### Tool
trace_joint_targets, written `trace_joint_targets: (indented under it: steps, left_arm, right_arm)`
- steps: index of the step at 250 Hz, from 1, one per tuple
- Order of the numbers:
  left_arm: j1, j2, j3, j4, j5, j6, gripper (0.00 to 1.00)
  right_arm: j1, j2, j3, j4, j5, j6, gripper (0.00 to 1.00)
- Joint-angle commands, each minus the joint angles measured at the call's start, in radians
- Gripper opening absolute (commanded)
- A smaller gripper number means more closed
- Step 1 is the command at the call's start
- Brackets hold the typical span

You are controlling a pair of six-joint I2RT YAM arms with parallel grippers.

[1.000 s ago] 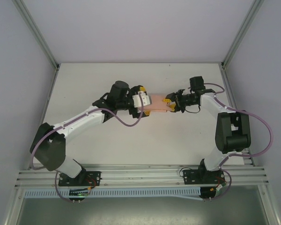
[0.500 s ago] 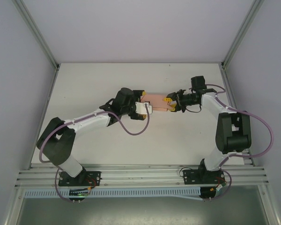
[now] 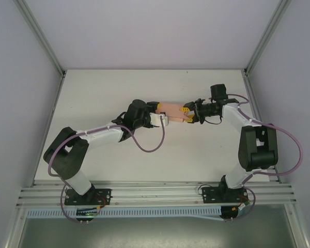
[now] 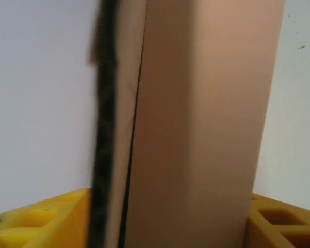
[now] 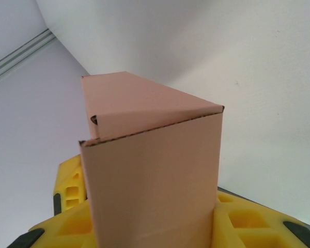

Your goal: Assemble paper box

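Observation:
The salmon-pink paper box [image 3: 172, 112] is folded into a small rectangular box and is held above the table between the two arms. My left gripper [image 3: 160, 118] is at its left end and my right gripper [image 3: 188, 114] is at its right end. In the left wrist view the paper box [image 4: 196, 129] stands between the yellow fingers [image 4: 39, 223], with a dark blurred strip along its left edge. In the right wrist view the paper box [image 5: 155, 175] sits between the yellow fingers [image 5: 248, 222], its closed top flap showing. My right gripper is shut on it; my left gripper is still closing.
The white table [image 3: 144, 150] spreads under both arms, with grey walls at the left and right and a metal frame rail [image 3: 155, 194] at the near edge. Purple cables [image 3: 150, 147] loop beside each arm.
The left arm has stretched out lower and further right, its gripper now sitting at the box's lower left end. The box has shifted slightly up and right. The right arm barely moved.

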Motion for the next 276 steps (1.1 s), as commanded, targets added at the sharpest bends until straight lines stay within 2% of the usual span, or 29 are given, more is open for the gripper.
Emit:
trace_joint_targets:
  steps: [1, 27, 54, 73, 78, 86, 97, 123, 142, 162, 176, 198, 211, 226, 242, 276]
  left_arm:
    - [0.003, -0.008, -0.001, 0.059, -0.001, 0.016, 0.5]
    - [0.003, -0.017, -0.004, 0.06, -0.008, 0.03, 0.44]
    - [0.003, -0.03, -0.009, 0.066, -0.017, 0.037, 0.43]
    - [0.003, -0.044, -0.001, 0.015, 0.001, 0.029, 0.41]
    - [0.003, -0.048, 0.003, -0.002, 0.006, 0.022, 0.41]
    - [0.003, -0.054, 0.009, -0.026, 0.014, 0.01, 0.41]
    - [0.002, -0.062, 0.023, -0.072, 0.023, -0.005, 0.4]
    - [0.003, -0.077, 0.049, -0.159, 0.032, -0.024, 0.38]
    - [0.003, -0.081, 0.085, -0.264, 0.04, -0.023, 0.35]
    - [0.003, -0.07, 0.175, -0.469, 0.055, -0.043, 0.35]
    - [0.005, -0.041, 0.282, -0.68, 0.083, -0.074, 0.35]
    - [0.011, 0.028, 0.469, -1.005, 0.156, -0.167, 0.38]
    - [0.012, 0.052, 0.533, -1.103, 0.174, -0.229, 0.37]
    - [0.016, 0.082, 0.555, -1.203, 0.213, -0.231, 0.38]
    - [0.016, 0.095, 0.545, -1.273, 0.232, -0.221, 0.37]
    - [0.029, 0.111, 0.505, -1.304, 0.225, -0.302, 0.39]
  right_arm:
    - [0.025, -0.001, 0.024, -0.05, -0.058, -0.033, 0.35]
    - [0.025, -0.006, 0.025, -0.06, -0.05, -0.04, 0.38]
    - [0.024, -0.017, 0.03, -0.071, -0.03, -0.055, 0.53]
    - [0.015, -0.044, 0.033, -0.057, 0.033, -0.049, 0.65]
    - [0.011, -0.052, 0.033, -0.03, 0.045, -0.042, 0.7]
    - [0.004, -0.07, 0.033, 0.015, 0.066, -0.034, 0.86]
    - [-0.007, -0.099, 0.036, 0.046, 0.124, -0.031, 0.99]
    - [-0.034, -0.167, 0.044, 0.058, 0.286, -0.095, 0.99]
    - [-0.06, -0.214, 0.044, 0.045, 0.409, -0.201, 0.99]
    - [-0.056, -0.269, 0.048, 0.028, 0.563, -0.4, 0.99]
    - [-0.054, -0.312, 0.016, 0.06, 0.653, -0.484, 0.99]
    - [-0.056, -0.374, -0.104, 0.259, 0.63, -0.554, 0.99]
    - [-0.06, -0.399, -0.179, 0.4, 0.596, -0.573, 0.99]
    - [-0.065, -0.402, -0.226, 0.506, 0.535, -0.64, 0.99]
    - [-0.064, -0.381, -0.183, 0.441, 0.457, -0.748, 0.98]
    - [-0.047, -0.335, -0.091, 0.28, 0.281, -0.983, 0.97]
